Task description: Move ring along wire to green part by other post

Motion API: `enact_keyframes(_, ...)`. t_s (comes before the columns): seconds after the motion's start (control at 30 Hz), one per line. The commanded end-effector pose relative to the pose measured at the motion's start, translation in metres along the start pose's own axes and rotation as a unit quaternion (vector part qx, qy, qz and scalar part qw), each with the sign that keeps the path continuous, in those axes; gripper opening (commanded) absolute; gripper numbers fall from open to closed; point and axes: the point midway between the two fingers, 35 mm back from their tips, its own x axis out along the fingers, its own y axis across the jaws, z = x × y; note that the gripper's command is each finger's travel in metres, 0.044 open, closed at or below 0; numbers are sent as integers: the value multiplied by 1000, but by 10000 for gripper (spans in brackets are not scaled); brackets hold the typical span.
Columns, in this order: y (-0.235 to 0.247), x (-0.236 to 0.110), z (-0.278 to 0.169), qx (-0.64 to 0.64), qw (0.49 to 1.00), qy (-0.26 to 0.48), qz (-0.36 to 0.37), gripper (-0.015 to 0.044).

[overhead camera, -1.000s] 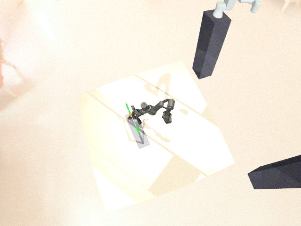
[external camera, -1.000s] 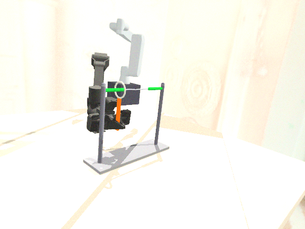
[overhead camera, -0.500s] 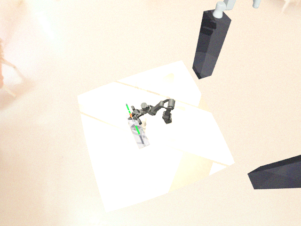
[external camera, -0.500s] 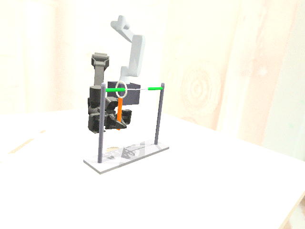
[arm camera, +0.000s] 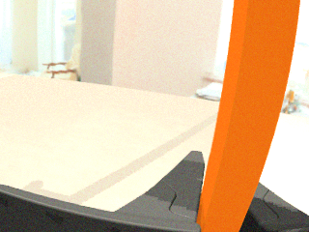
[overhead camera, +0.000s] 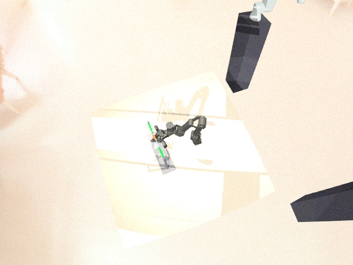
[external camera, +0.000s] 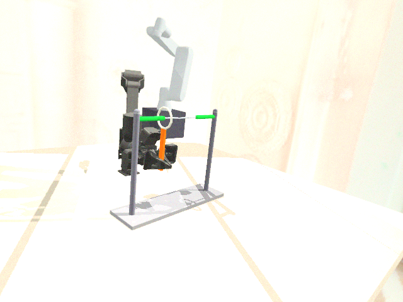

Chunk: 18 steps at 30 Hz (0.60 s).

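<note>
A white ring (external camera: 164,117) sits around the wire at the inner end of the left green part (external camera: 148,119) (overhead camera: 161,152), where the thin grey wire (external camera: 182,117) begins. Its orange handle (external camera: 162,143) (overhead camera: 154,137) (arm camera: 258,91) hangs straight down. My gripper (external camera: 160,163) (overhead camera: 155,137) is shut on the lower end of the handle; in the wrist view the dark fingers (arm camera: 187,219) clamp it. The other green part (external camera: 204,116) (overhead camera: 149,126) lies by the far post (external camera: 210,149). The near post (external camera: 134,162) stands in front of my arm.
The posts stand on a grey base plate (external camera: 169,207) (overhead camera: 166,168) on a white table. A pale second arm (external camera: 179,74) on a dark box (external camera: 177,128) stands behind. Two dark pillars (overhead camera: 247,51) (overhead camera: 325,205) are off the table.
</note>
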Motion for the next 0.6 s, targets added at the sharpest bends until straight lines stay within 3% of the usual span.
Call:
enact_keyframes(0.0,3,0,-1,2,1000,1,-2,-150)
enact_keyframes(0.57,19,0,0,-4,1000,0,-1,-150)
